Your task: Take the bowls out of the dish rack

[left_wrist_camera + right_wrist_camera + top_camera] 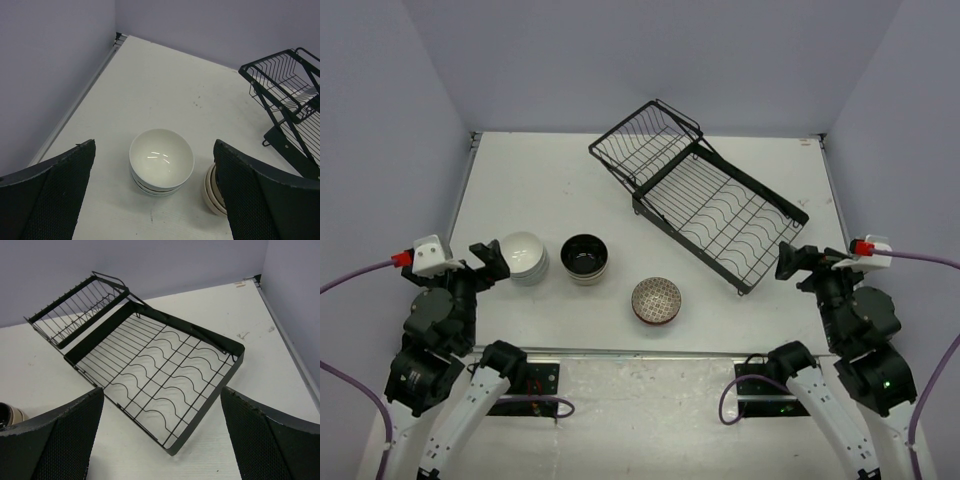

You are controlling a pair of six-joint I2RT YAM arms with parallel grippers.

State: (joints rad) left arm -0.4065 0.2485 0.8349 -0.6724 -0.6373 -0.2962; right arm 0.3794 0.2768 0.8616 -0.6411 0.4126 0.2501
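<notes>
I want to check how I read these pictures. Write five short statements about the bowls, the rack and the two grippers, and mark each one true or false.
1. The dish rack holds no bowl. True.
2. The left gripper is shut on the white bowl. False: it is open and holds nothing; the white bowl stands on the table.
3. The patterned bowl stands nearer to the arm bases than the other bowls. True.
4. The black-inside bowl stands to the right of the dish rack. False: it stands left of it, between the white bowl and the patterned bowl.
5. The right gripper is open. True.
</notes>
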